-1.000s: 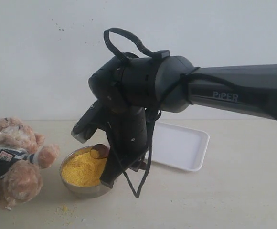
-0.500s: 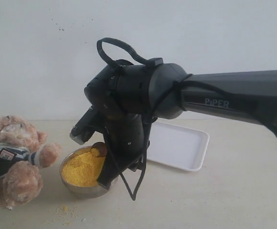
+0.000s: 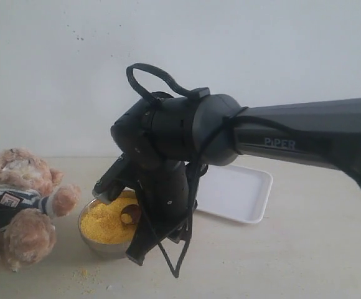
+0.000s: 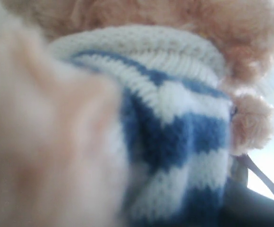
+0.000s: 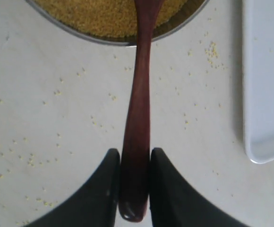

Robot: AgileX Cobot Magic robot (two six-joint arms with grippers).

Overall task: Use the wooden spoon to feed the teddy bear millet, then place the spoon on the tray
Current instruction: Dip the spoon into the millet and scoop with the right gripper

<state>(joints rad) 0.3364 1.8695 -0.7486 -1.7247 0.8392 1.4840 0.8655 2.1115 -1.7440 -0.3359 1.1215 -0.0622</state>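
Right gripper is pinched narrow on the very end of the wooden spoon, pads flat on both sides of the thin handle. The oval bowl is down in the millet, inside the steel bowl. The spoon looks light and stiff, but the smooth handle, held this far back, could swivel under a load. Millet is loose and rolls off, and stray grains already dot the table. Lift it level! The teddy bear waits just beside the bowl, soft and squashy. The left gripper's jaws are hidden, so I cannot tell their grip. The tray sits behind.
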